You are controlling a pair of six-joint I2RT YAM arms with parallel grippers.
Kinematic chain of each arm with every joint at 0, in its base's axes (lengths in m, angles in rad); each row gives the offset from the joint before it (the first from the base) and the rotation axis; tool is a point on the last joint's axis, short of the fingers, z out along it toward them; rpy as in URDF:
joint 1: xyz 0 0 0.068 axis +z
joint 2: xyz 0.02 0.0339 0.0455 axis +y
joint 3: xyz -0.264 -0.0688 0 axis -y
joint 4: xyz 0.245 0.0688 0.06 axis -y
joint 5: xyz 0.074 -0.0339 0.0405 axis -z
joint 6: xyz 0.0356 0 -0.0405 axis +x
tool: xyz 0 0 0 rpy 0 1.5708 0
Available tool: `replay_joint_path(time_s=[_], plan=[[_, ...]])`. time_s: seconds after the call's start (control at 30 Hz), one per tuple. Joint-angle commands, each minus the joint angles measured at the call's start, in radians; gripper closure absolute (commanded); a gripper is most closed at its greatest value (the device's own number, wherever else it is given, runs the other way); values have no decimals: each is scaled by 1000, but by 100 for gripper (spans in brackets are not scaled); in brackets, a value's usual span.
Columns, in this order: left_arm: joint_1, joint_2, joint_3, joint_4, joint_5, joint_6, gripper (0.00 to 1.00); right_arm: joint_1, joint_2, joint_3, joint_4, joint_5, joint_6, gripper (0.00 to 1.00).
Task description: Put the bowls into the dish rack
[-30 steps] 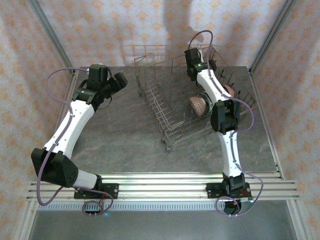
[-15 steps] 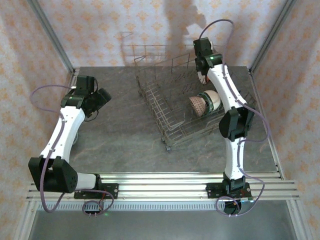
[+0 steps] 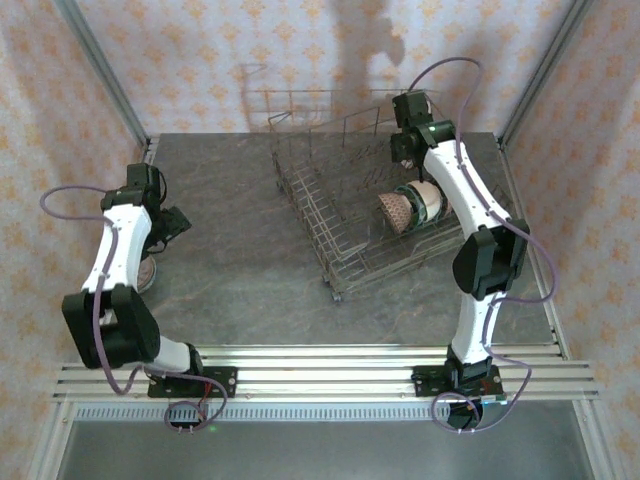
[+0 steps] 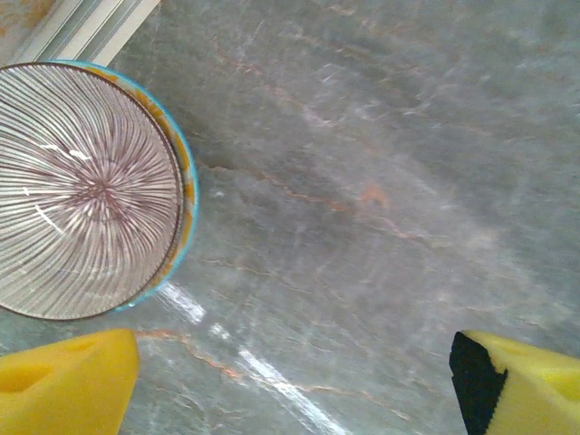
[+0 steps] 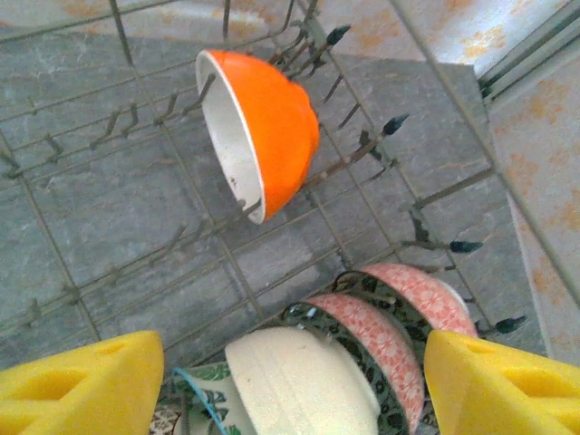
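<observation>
A striped bowl [image 4: 86, 190] stacked on a blue-rimmed one sits upright on the table by the left edge, seen as bowl [image 3: 146, 271] from above. My left gripper [image 4: 294, 390] hovers open beside it, nothing between its yellow fingers; from above the left gripper [image 3: 170, 222] is just behind the bowl. The wire dish rack [image 3: 330, 215] holds several bowls on edge: an orange bowl [image 5: 272, 127], two pink patterned bowls [image 5: 426, 294], a white bowl [image 5: 299, 381] and a green-patterned bowl [image 5: 195, 399]. My right gripper [image 5: 290, 390] is open above that row, at the rack's far side as right gripper [image 3: 405, 150].
The rack's tall wire sides and upright tines [image 5: 362, 145] lie below the right gripper. A metal frame rail [image 4: 82, 27] runs close to the striped bowl at the table's left edge. Bare grey table [image 3: 230, 260] lies between the left arm and the rack.
The left arm swung from the table's back toward the left edge, down to the striped bowl. The right gripper rose and drew back from the row of bowls.
</observation>
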State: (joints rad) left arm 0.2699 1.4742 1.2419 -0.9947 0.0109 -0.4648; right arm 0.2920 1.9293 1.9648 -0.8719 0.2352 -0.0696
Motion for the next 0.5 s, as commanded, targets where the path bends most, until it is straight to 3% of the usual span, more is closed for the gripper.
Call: replay_joint_path(time_s=[0.0, 0.13, 0.47], plan=[[17, 77, 68, -76, -90, 70, 8, 8, -77, -51, 24, -21, 27, 25], [32, 131, 67, -60, -151, 99, 7, 8, -112, -99, 30, -30, 17, 25], [78, 263, 22, -10, -174, 103, 10, 5, -122, -107, 20, -30, -57, 25]])
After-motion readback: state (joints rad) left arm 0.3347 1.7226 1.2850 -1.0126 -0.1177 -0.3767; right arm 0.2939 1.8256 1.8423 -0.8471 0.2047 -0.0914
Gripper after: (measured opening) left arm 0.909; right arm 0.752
